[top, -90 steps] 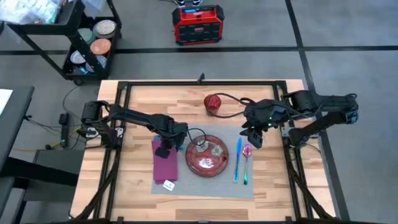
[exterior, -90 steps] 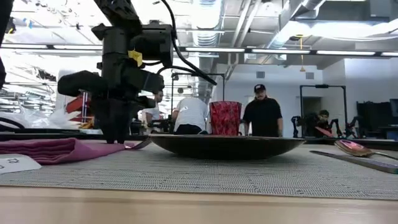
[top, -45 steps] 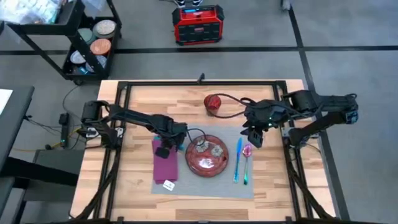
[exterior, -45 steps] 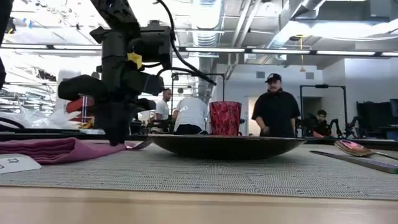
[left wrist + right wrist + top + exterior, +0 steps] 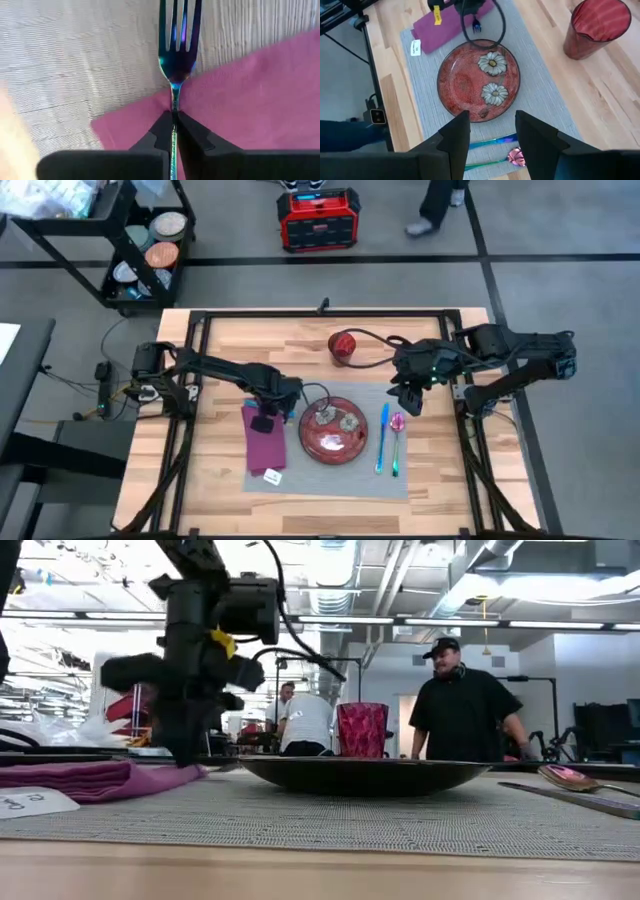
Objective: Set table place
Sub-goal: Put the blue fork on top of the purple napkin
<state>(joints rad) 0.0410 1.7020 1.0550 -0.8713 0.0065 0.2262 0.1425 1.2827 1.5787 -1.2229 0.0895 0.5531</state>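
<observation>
The left hand [image 5: 174,131], clamped on the fork [image 5: 176,47], lowers it onto the magenta napkin [image 5: 264,442], its proper spot beside the plate [image 5: 333,431].

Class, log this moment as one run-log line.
left end effector: shut on fork, over napkin | right end effector: open, above placemat

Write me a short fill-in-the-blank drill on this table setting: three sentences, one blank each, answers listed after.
1. The left gripper is shut on the handle of a ____.
2. The plate is painted with ____ white flowers.
3. The knife and spoon lie on the grey placemat beside the plate, on the side of the ____ arm.

Missing words: fork; two; right
</observation>
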